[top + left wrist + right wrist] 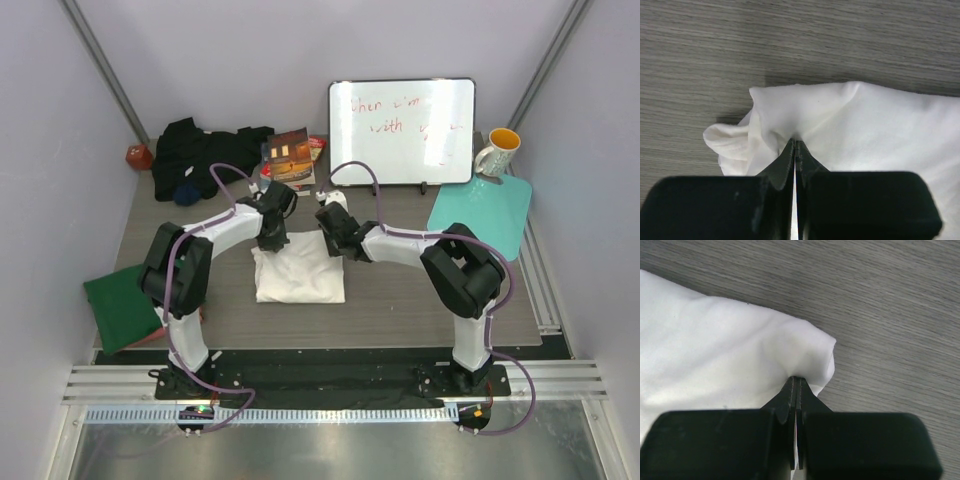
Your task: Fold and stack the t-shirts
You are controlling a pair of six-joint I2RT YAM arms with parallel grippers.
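We see the left fingers (784,167) pressed fully together, pinching a bunched fold at the far left corner of the white t-shirt (300,272). The right fingers (788,401) are closed just as tight on a pinch of cloth at the shirt's far right corner. The shirt lies folded near the middle of the tabletop (400,300), its near side flat on the wood. A black t-shirt (200,155) is heaped at the far left corner, and a dark green t-shirt (118,305) sits at the left edge, towards the near corner.
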